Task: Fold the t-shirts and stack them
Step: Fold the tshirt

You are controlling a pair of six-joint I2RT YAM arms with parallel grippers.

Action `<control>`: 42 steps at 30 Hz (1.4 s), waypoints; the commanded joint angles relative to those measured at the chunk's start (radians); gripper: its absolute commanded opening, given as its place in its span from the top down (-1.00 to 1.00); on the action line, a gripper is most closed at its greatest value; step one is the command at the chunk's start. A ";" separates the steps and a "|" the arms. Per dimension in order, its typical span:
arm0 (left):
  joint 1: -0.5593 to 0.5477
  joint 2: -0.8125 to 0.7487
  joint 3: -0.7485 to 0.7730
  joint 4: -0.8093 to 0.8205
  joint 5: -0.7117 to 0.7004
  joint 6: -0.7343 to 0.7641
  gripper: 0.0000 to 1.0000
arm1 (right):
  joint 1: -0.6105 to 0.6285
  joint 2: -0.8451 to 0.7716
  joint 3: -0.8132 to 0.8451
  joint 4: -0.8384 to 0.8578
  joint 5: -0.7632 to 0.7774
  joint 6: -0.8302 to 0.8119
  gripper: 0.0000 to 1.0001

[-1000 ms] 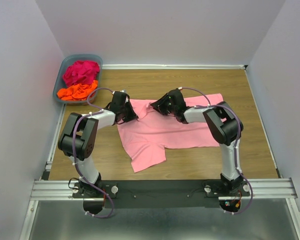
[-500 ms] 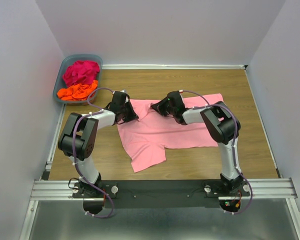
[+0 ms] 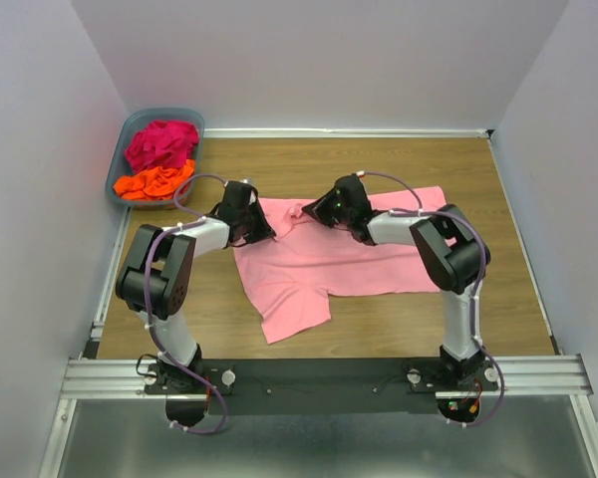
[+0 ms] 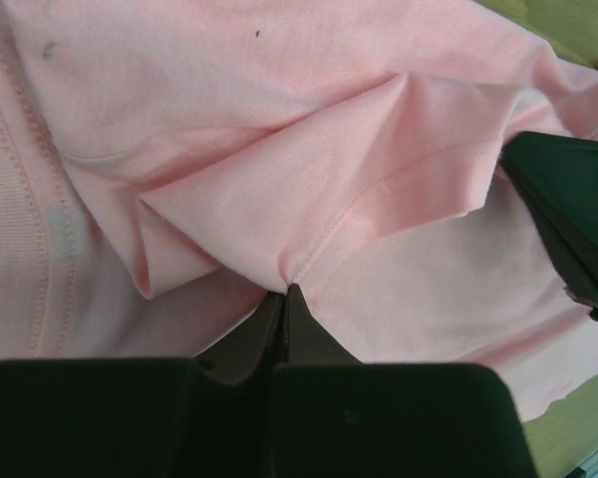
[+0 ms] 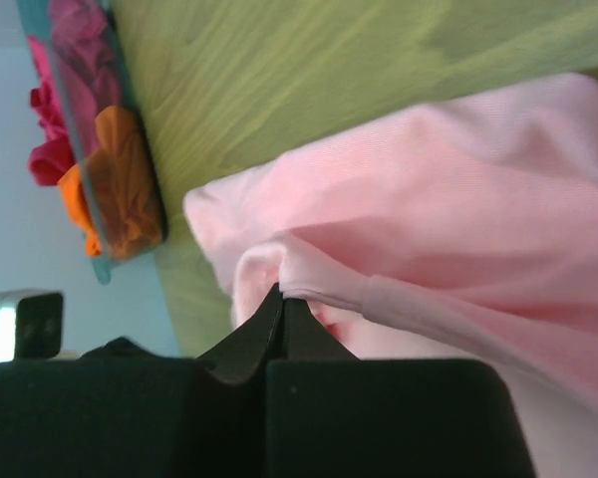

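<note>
A light pink t-shirt [image 3: 319, 261] lies spread on the wooden table, one sleeve pointing to the near edge. My left gripper [image 3: 265, 232] is shut on a pinched fold at the shirt's left edge; the left wrist view shows it [image 4: 284, 291] closed on the pink cloth [image 4: 309, 149]. My right gripper [image 3: 312, 211] is shut on the shirt's far edge by the collar; the right wrist view shows it [image 5: 282, 297] closed on a thick pink hem [image 5: 399, 299]. A magenta t-shirt [image 3: 161, 141] and an orange t-shirt [image 3: 154, 182] lie bunched in the basket.
The grey-blue basket [image 3: 121, 161] stands at the far left corner against the left wall. White walls enclose the table on the left, back and right. The other gripper's dark finger [image 4: 568, 209] shows at the right of the left wrist view.
My right gripper has closed on the shirt's far edge, lifting the cloth there a little. The left arm has not moved.
</note>
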 commanded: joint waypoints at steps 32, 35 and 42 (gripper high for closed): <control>0.020 -0.059 0.003 -0.022 0.113 0.012 0.30 | -0.068 -0.113 -0.014 -0.306 -0.312 -0.327 0.99; 0.019 -0.066 -0.003 -0.002 0.122 0.005 0.38 | -0.068 -0.115 -0.007 -0.307 -0.320 -0.325 0.99; 0.020 -0.099 0.006 -0.087 0.108 0.041 1.00 | -0.071 -0.135 0.014 -0.381 -0.305 -0.373 0.99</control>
